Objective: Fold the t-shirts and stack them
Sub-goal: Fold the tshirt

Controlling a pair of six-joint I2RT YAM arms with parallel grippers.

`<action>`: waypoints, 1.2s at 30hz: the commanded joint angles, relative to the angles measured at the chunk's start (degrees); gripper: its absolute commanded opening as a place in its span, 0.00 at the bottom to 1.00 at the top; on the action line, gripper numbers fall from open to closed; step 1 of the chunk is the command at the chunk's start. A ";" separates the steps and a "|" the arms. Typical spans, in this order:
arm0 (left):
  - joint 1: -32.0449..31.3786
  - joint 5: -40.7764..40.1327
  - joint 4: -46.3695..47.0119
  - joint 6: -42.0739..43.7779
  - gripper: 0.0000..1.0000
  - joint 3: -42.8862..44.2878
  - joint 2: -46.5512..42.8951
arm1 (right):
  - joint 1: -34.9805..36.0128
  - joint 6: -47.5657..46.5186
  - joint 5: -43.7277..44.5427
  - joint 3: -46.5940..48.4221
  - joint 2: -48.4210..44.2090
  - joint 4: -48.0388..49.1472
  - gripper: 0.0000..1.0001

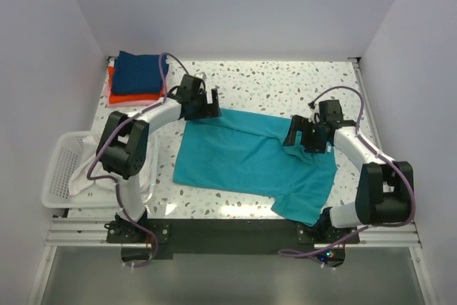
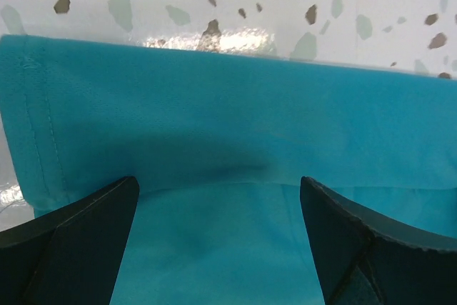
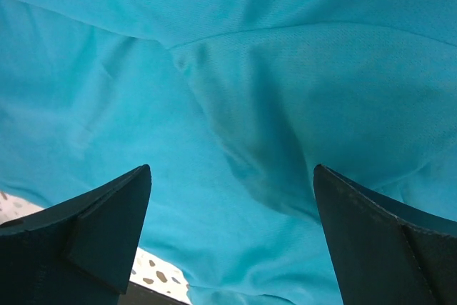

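The teal t-shirt (image 1: pixel 250 158) lies spread on the speckled table, its far strip folded over. My left gripper (image 1: pixel 211 105) is open just above the shirt's far left corner; in the left wrist view the folded teal edge (image 2: pixel 228 119) fills the space ahead of my gripper (image 2: pixel 218 205). My right gripper (image 1: pixel 298 135) is open over the shirt's far right part; the right wrist view shows wrinkled teal cloth (image 3: pixel 235 105) between the fingers of my gripper (image 3: pixel 232 191). A navy folded shirt (image 1: pixel 139 71) lies on an orange-red one (image 1: pixel 132 97) with a pink edge (image 1: pixel 110 83) at the far left corner.
A white slatted basket (image 1: pixel 63 169) holding white cloth stands at the near left. A black strip (image 1: pixel 228 226) runs along the table's near edge. White walls close in the table on three sides.
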 commanded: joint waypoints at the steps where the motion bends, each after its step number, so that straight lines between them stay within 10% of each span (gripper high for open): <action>1: 0.51 0.55 0.57 -1.50 1.00 0.35 2.38 | 0.09 1.68 2.93 -1.54 1.46 2.41 0.99; 15: 7.01 -2.80 -1.36 -1.50 1.00 -6.34 -3.49 | -2.28 4.32 17.28 -2.87 2.26 -4.18 0.99; 28: 6.66 3.00 -1.01 -0.36 1.00 -3.18 -11.76 | -1.76 -0.60 -5.81 2.66 -9.42 -2.25 0.99; 36: 6.66 4.85 -0.92 0.17 1.00 1.30 -3.08 | 17.48 -2.09 9.70 8.89 -2.58 -3.30 0.99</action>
